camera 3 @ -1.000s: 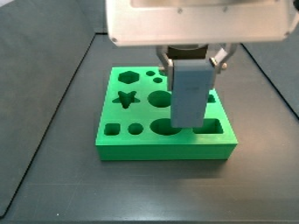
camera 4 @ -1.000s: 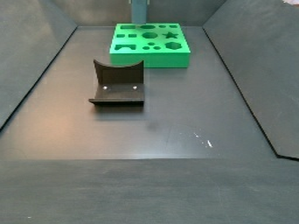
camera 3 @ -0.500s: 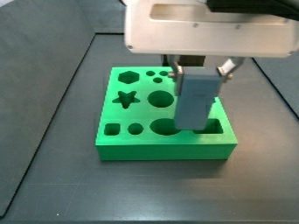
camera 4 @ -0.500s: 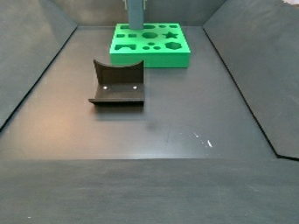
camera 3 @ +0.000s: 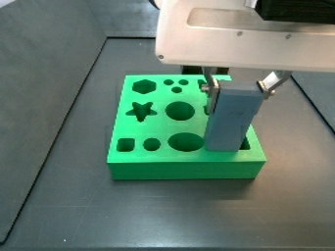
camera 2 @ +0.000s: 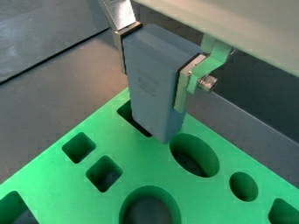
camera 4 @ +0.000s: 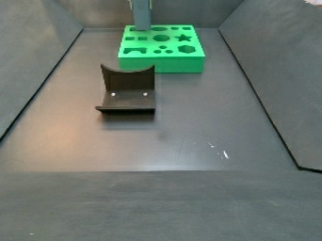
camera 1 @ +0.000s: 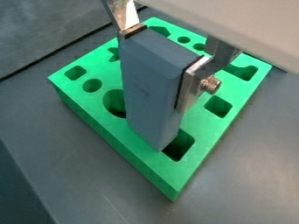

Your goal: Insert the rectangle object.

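Observation:
The grey-blue rectangle object (camera 3: 230, 118) stands upright, held between the fingers of my gripper (camera 3: 238, 86). Its lower end sits at the rectangular slot at a corner of the green board (camera 3: 144, 155). In both wrist views the block (camera 1: 152, 92) (camera 2: 153, 83) is clamped by silver fingers (camera 1: 197, 79) (camera 2: 191, 77), and its lower end is only partly over the slot (camera 2: 126, 116). In a side view the block (camera 4: 142, 15) rises from the board's far left corner (camera 4: 161, 49). The gripper (camera 1: 162, 57) (camera 2: 156, 50) is shut on the block.
The board carries star (camera 3: 141, 111), hexagon (camera 3: 141, 86) and round holes (camera 3: 178, 111). A dark block with a curved notch (camera 4: 126, 89) lies on the dark floor in front of the board. Floor edges run along both sides (camera 4: 270, 113).
The gripper has carried the block rightward along the board's front row and lower, from over the round hole to the corner slot.

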